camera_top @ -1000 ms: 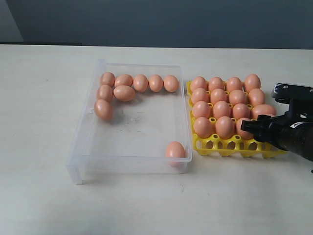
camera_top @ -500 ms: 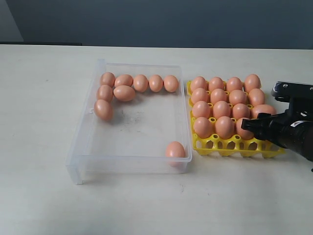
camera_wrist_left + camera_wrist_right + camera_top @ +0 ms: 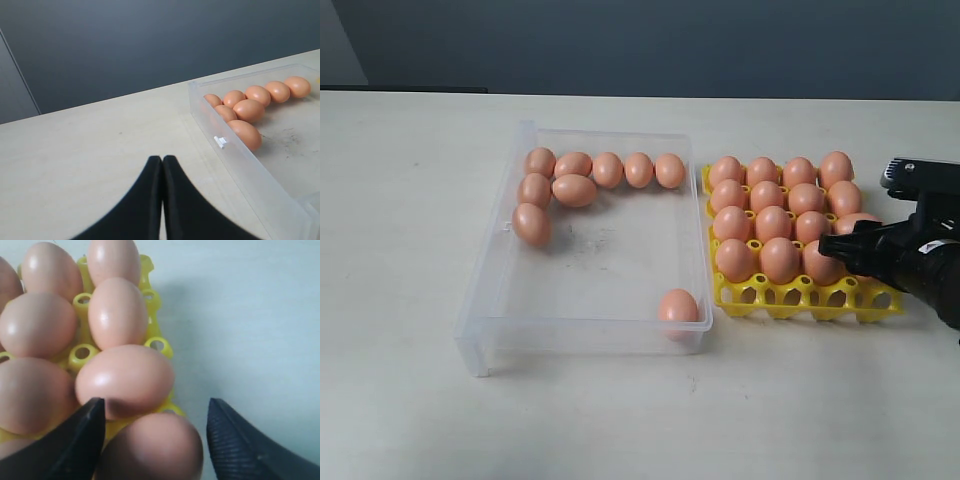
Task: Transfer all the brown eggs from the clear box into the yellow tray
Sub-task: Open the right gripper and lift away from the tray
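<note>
Closest to us, at the bottom of the outside view, is a pale, flat table (image 3: 400,400) with a few small marks. On it, left of the middle, sits the clear box (image 3: 480,330). One egg (image 3: 678,306) lies alone in its near right corner. Just right of the box is the yellow tray (image 3: 800,300), with many brown eggs (image 3: 773,222) standing in its cups. The right pincer (image 3: 830,245) reaches in from the right edge, low over the tray's near right part. Its jaws are spread wide and hold nothing; an egg sits in the tray between them. The left pincer (image 3: 162,160) is pressed shut and empty, above bare table beside the box. Eight more eggs (image 3: 574,189) lie along the box's far left side. Behind the table stands a dark blue-grey wall (image 3: 640,45).
</note>
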Robot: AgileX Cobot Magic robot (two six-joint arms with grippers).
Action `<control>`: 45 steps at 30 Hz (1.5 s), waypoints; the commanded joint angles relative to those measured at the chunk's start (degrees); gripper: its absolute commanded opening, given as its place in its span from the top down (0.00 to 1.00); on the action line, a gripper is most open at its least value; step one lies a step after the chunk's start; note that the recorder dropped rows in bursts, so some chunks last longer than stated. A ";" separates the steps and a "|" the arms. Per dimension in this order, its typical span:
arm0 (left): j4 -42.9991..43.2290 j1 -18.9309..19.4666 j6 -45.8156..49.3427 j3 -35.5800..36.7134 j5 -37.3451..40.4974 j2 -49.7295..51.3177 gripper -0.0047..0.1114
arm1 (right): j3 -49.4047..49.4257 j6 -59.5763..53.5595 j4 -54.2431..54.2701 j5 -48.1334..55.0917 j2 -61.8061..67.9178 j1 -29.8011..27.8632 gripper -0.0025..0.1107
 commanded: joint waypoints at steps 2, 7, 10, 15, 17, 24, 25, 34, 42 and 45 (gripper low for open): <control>0.00 -0.03 -0.17 -0.04 -0.84 -0.02 0.96 | 0.16 -0.45 0.11 0.18 0.15 -0.30 0.48; 0.00 -0.03 -0.17 -0.04 -0.84 -0.02 0.96 | 0.16 -0.33 -0.89 3.98 0.15 -0.30 0.48; 0.00 -0.03 -0.17 -0.04 -0.84 -0.02 0.96 | 0.16 -0.33 -1.16 4.35 0.15 -0.30 0.48; 0.00 -0.03 -0.17 -0.04 -0.84 -0.02 0.96 | 0.16 -0.33 -1.69 4.24 -0.05 -0.30 0.48; 0.00 -0.03 -0.17 -0.04 -0.84 -0.02 0.96 | 0.16 -0.33 -1.94 4.45 -0.60 -0.30 0.48; 0.00 -0.03 -0.17 -0.04 -0.84 -0.02 0.96 | 0.16 -0.33 -1.94 5.16 -2.94 -0.30 0.48; 0.00 -0.03 -0.17 -0.04 -0.84 -0.02 0.96 | 0.16 -0.33 -1.94 5.40 -3.05 -0.30 0.48; 0.00 -0.03 -0.17 -0.04 -0.84 -0.02 0.96 | 0.16 -0.25 -2.35 5.77 -3.70 -0.30 0.48; 0.00 -0.03 -0.17 -0.04 -0.84 -0.02 0.96 | -1.20 -0.36 -2.35 4.52 -8.43 -0.30 0.48; 0.00 -0.03 -0.17 -0.04 -0.84 -0.02 0.96 | -3.77 -0.36 -1.89 5.77 -8.68 -0.30 0.50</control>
